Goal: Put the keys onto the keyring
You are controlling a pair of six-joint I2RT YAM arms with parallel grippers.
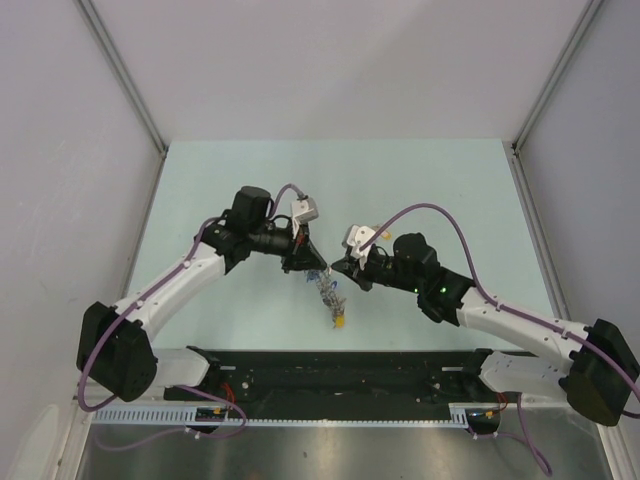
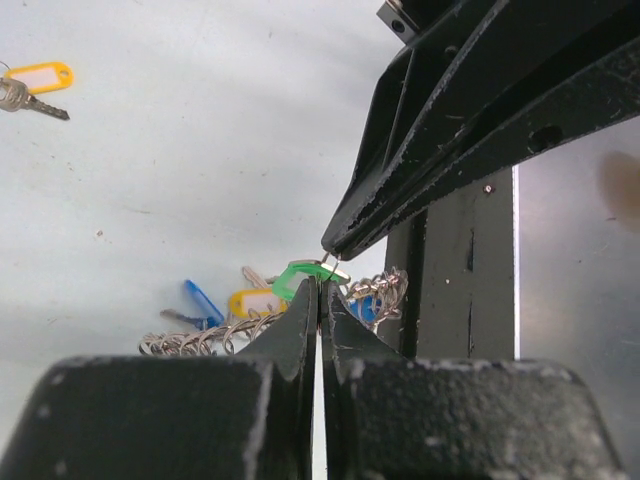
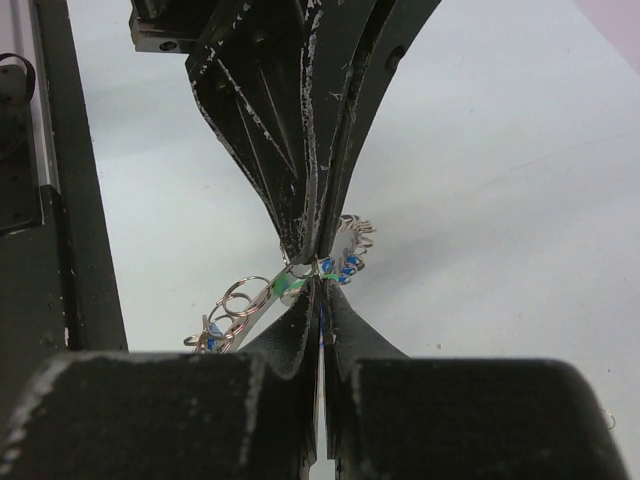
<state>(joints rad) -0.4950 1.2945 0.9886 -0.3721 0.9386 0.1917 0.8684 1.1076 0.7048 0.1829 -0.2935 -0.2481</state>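
My left gripper [image 1: 313,267] and right gripper [image 1: 336,268] meet tip to tip over the table's middle. In the left wrist view the left gripper [image 2: 320,286] is shut on the green key [image 2: 298,272]. The right fingers [image 2: 420,170] come down from the upper right onto a small silver ring beside it. In the right wrist view the right gripper [image 3: 320,288] is shut on the keyring [image 3: 235,305], its wire loops and blue heads spreading to both sides. The keyring [image 1: 330,298] trails from the tips toward the near rail. A yellow-orange key [image 2: 35,82] lies alone on the table.
The pale green table [image 1: 450,180] is walled by white panels on three sides. A black rail [image 1: 340,372] runs along the near edge, close behind the keyring; it also shows in the left wrist view [image 2: 450,290].
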